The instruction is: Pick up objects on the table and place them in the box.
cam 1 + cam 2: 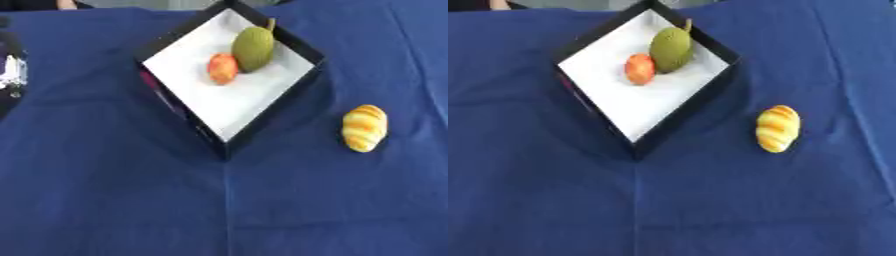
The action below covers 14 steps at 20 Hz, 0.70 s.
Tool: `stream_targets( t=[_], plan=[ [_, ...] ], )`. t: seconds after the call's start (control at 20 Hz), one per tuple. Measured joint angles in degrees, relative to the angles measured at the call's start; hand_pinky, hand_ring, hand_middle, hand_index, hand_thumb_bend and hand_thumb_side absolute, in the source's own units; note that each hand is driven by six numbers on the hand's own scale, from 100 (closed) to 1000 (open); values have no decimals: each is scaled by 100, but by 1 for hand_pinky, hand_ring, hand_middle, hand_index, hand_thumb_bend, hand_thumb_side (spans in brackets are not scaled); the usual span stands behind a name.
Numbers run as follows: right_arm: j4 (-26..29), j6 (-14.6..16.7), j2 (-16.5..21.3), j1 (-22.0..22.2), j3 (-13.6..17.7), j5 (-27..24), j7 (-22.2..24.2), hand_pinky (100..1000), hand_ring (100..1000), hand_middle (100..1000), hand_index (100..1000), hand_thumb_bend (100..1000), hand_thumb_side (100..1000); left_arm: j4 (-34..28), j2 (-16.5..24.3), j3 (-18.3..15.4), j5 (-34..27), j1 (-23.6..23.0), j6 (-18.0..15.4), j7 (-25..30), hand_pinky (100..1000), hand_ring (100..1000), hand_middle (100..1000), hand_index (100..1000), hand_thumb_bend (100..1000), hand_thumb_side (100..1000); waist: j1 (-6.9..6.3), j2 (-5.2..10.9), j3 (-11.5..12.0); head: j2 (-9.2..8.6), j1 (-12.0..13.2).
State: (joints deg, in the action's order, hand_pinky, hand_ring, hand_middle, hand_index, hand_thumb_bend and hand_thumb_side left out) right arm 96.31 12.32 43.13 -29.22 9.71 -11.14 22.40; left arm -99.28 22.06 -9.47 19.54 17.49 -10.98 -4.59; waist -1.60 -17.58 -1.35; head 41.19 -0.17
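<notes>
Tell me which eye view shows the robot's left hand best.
The left eye view: it alone shows part of the left hand, dark with a silver patch, at the picture's left edge beside the black box. The right eye view shows none of it.

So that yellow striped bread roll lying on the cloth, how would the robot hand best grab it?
Probably across its narrow middle, from above. The bread roll is an elongated oval lying flat on the blue cloth, its long axis running roughly toward and away from the robot, apart from the box, so both long sides are free for fingers.
</notes>
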Motion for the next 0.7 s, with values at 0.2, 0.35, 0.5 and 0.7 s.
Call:
stream_targets(
  t=[0.2,0.35,0.5,0.7],
  plan=[
    [349,364,590,47,-294,359,363,993,860,828,894,100,223,-433,-44,-65,-367,-416,179,127,648,729,738,805,100,670,1,0,-49,41,73],
    [457,655,1058,87,-418,604,630,981,861,828,893,100,273,-640,-47,-105,-660,-466,300,198,648,729,739,806,100,673,1,0,-68,43,102],
    [452,990,1511,123,-566,733,798,973,862,829,894,100,325,-746,-83,-154,-992,-479,379,248,648,730,740,806,104,674,1,0,-67,42,111],
    [-218,2445,1982,228,-756,1027,787,971,861,828,898,100,388,-766,94,-443,-2987,-510,457,643,647,728,737,803,101,673,1,0,-20,40,99]
  ],
)
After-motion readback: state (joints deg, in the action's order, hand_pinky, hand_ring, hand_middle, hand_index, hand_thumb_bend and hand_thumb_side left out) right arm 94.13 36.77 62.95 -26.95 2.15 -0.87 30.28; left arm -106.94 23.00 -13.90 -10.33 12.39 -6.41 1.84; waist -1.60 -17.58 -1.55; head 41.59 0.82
